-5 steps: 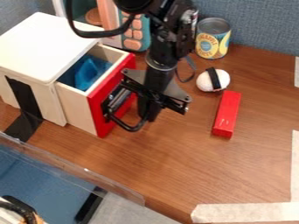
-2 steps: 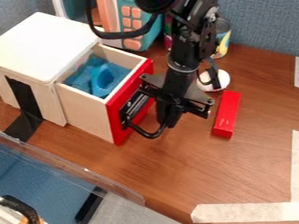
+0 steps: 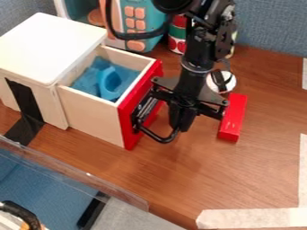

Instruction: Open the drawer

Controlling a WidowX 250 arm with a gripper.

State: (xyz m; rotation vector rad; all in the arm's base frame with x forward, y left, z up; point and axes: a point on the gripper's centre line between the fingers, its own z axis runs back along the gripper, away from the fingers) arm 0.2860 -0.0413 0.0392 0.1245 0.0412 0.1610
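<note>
Camera view. The end effector (image 3: 181, 120) hangs down at the red front of the drawer (image 3: 129, 121), right by its black handle (image 3: 157, 137), whose curved end meets the tip area in this view. How far open the end effector stands cannot be told from this angle. Nor can it be confirmed whether it grips the handle or merely bears against it.

The drawer stands well out of the white-topped cabinet (image 3: 46, 47), which sits toward the left of the surface (image 3: 198, 179), near the front edge. Its interior is exposed from above, and blue items (image 3: 110, 81) lie inside.

Labels: behind the arm, by the back edge of the surface, is a container (image 3: 177, 33) with a red and green label bearing round red pictures; part of it is hidden by the arm. Left of it stands a teal and peach toy (image 3: 135, 24) with rows of peach buttons.

A red block (image 3: 233, 123) lies on the surface on the far side of the end effector from the drawer; the end effector overlaps its edge in view, and contact cannot be determined. Just beyond the block's back end is a white ball (image 3: 228, 82) with a dark band, partly hidden by the arm. Light tape (image 3: 252, 218) marks the front right corner area.
</note>
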